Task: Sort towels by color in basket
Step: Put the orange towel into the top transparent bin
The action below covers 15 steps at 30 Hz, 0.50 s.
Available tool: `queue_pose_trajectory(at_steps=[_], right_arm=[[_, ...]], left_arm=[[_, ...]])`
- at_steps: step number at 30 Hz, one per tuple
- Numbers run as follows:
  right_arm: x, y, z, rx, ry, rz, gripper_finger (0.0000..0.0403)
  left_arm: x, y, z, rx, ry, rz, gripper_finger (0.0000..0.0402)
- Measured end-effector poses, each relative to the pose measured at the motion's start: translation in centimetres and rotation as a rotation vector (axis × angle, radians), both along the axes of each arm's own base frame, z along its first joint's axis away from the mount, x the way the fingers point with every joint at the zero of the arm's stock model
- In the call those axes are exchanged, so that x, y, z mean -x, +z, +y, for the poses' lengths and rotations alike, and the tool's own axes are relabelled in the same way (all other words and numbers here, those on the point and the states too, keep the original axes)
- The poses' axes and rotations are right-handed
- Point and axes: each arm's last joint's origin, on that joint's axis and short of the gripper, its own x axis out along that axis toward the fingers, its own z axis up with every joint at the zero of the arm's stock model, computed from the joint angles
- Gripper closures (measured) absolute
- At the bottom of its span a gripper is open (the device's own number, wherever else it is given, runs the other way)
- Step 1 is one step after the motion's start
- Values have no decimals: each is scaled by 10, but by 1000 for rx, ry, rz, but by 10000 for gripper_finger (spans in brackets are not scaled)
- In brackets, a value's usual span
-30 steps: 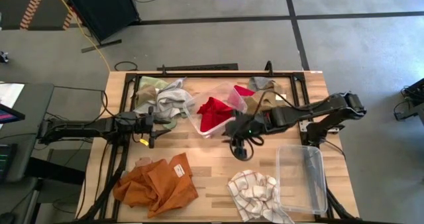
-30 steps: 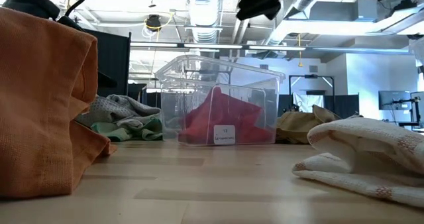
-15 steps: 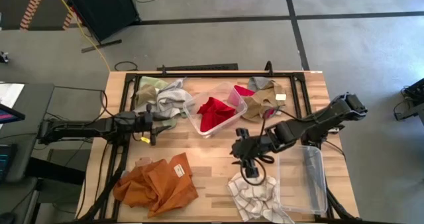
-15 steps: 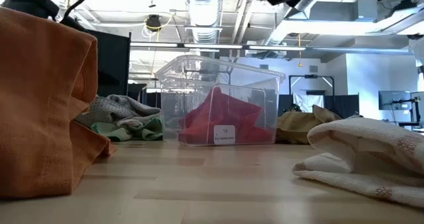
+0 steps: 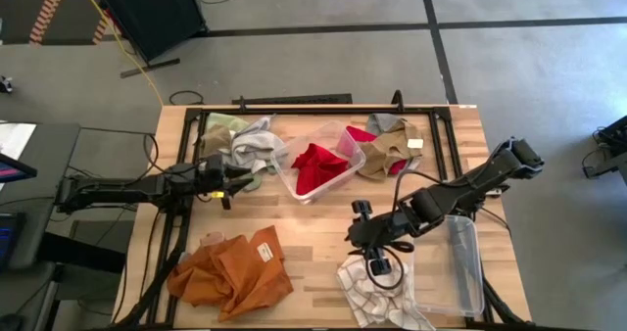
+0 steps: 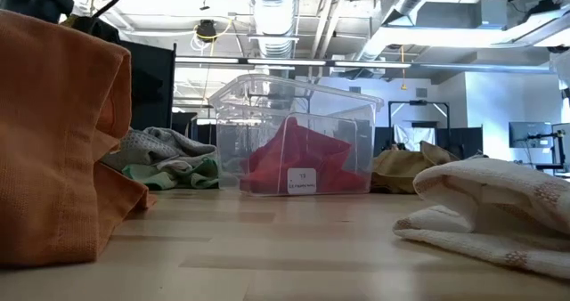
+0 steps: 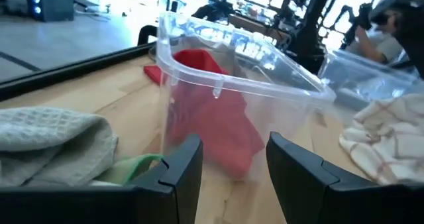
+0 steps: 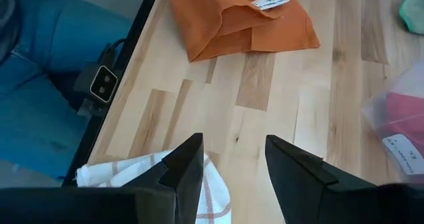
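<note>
A red towel (image 5: 315, 166) lies in a clear bin (image 5: 343, 135) at the table's middle back. A grey towel (image 5: 257, 141) and a pale green one (image 5: 221, 125) lie heaped at the far left. A tan-brown towel (image 5: 384, 157) lies right of the bin. A rust-orange towel (image 5: 231, 272) sits at the near left. A white checked towel (image 5: 377, 284) lies near the front. My left gripper (image 7: 232, 158) is open, level, next to the grey heap (image 7: 53, 144), facing the bin (image 7: 232, 91). My right gripper (image 8: 232, 158) hangs open above the checked towel's far edge (image 8: 152, 177).
A second clear bin (image 5: 453, 264), with nothing in it, stands at the near right beside the checked towel. A black frame rail (image 8: 126, 65) runs along the table's near edge, with blue fabric (image 8: 40, 71) beyond it. Bare wood lies between the orange and checked towels.
My right gripper has swung from beside the red towel's bin toward the table's near edge and now hangs over the checked towel; it has left the low view's top. My left gripper has turned and risen a little. No towel has moved.
</note>
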Motion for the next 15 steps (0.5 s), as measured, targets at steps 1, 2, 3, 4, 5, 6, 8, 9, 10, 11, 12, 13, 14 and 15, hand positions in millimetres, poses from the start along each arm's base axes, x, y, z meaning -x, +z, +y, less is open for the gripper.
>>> queue_pose_trajectory(at_steps=[1,2,3,4,5,6,8,9,10,11,12,13,14,15], right_arm=[[0,0,0,0,0,0,215],[0,0,0,0,-1,0,216],[0,0,0,-1,-2,1,216],[0,0,0,-3,-5,2,216],[0,0,0,-2,-8,4,216],[1,-1,0,0,-10,9,216],[1,-1,-1,5,-10,20,216],[2,-2,-1,6,-10,24,216],[2,-2,-1,5,-12,25,216],[2,-2,-1,3,-14,25,216],[2,-2,-1,2,-16,26,216],[2,-2,-1,2,-16,26,216],[2,-2,-1,2,-16,26,216],[2,-2,-1,2,-16,26,216]], left_arm=[[0,0,0,10,2,-4,242],[0,0,0,17,1,-5,242],[0,0,0,27,-8,-8,242],[0,0,-1,36,-21,-12,242],[0,0,-1,41,-43,-13,242],[-1,0,-2,44,-62,-12,242],[-1,0,-3,54,-100,-14,242],[-1,0,-4,59,-116,-15,242],[-1,0,-4,62,-124,-15,242],[-1,0,-4,63,-130,-15,242],[-1,0,-4,63,-133,-15,242],[-1,0,-4,64,-133,-15,242],[-1,0,-4,64,-133,-15,242],[-1,0,-4,63,-134,-16,242]])
